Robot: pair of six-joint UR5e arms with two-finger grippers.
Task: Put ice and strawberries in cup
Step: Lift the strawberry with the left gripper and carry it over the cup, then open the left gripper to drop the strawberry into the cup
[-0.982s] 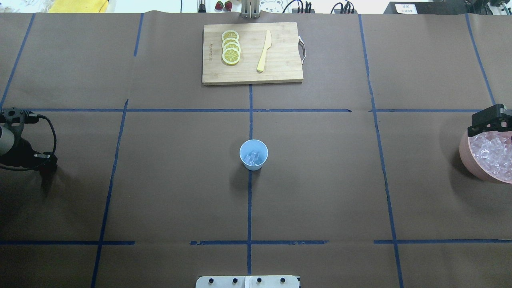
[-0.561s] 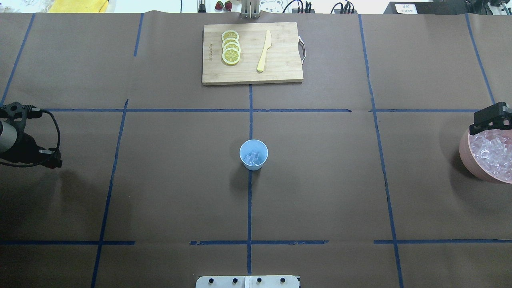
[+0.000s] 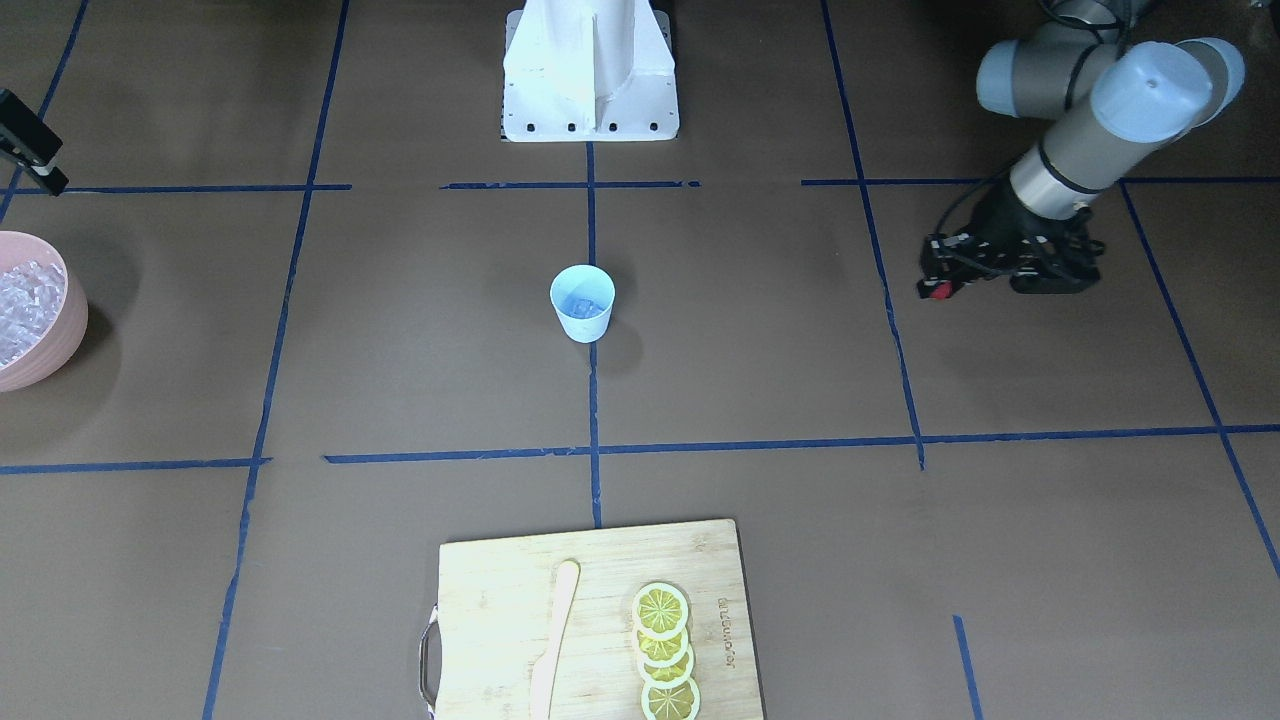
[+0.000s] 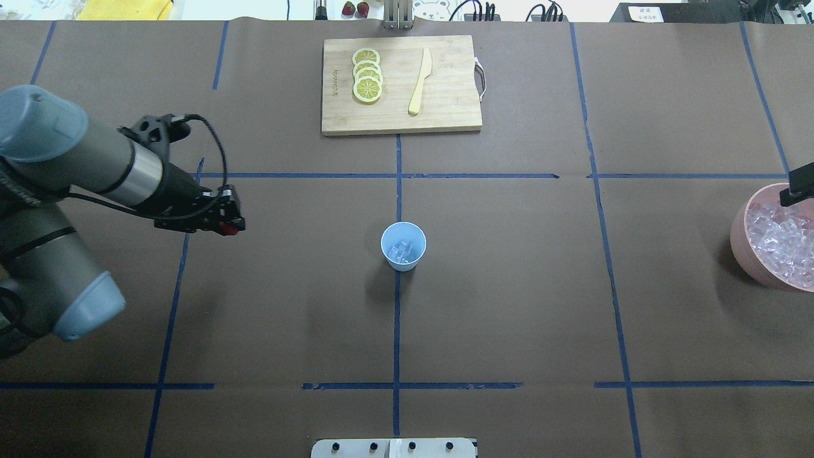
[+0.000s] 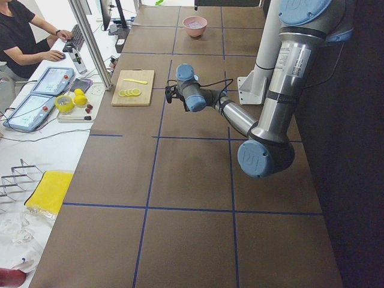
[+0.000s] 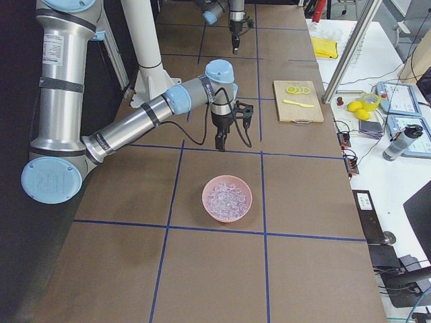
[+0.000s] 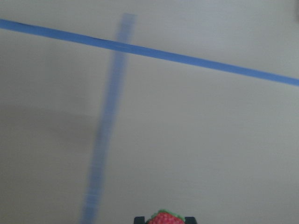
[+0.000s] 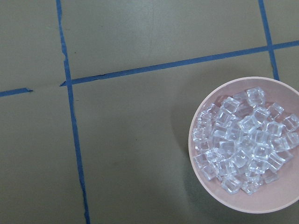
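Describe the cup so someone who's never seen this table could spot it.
From the wooden cutting board at the table's far edge, follow the blue tape line toward the robot. The cup stands on that line, alone mid-table. It is small, pale blue and handleless, with a few ice cubes inside, unlike the larger pink bowl heaped with ice on the robot's right.

You get only the tip of the strawberry (image 7: 165, 218) at the blurred left wrist view's bottom edge; overhead, the frame edge crops the right hand (image 4: 800, 189) and pink bowl (image 4: 741, 249).
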